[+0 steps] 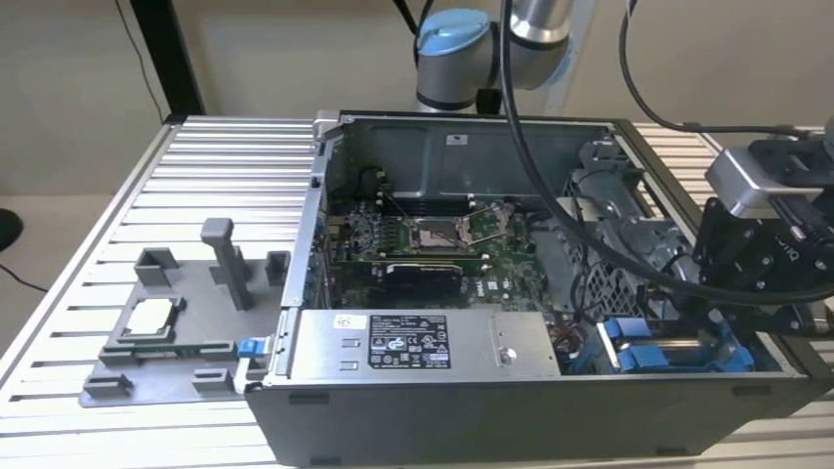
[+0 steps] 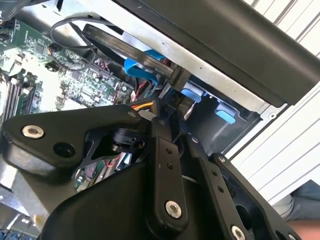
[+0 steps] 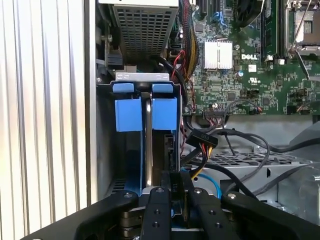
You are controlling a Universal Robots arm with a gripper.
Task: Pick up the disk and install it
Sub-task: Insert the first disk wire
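We see the gripper (image 3: 172,192) lowered into the open computer case (image 1: 521,410) at the case's front corner on the exterior view's right, over the blue drive bay (image 1: 678,354). Its jaws stand nearly together, beside the upper edge of the disk (image 3: 148,145), which sits on edge in the bay between two blue bracket tabs (image 3: 128,114). Bundled cables (image 3: 202,142) run just beside the bay; the motherboard (image 3: 240,70) lies beyond. A grey fixture (image 1: 170,332) rests on the bench (image 1: 78,283).

Ribbed bare-metal table (image 1: 78,322); matt black plastic hand (image 3: 172,197).
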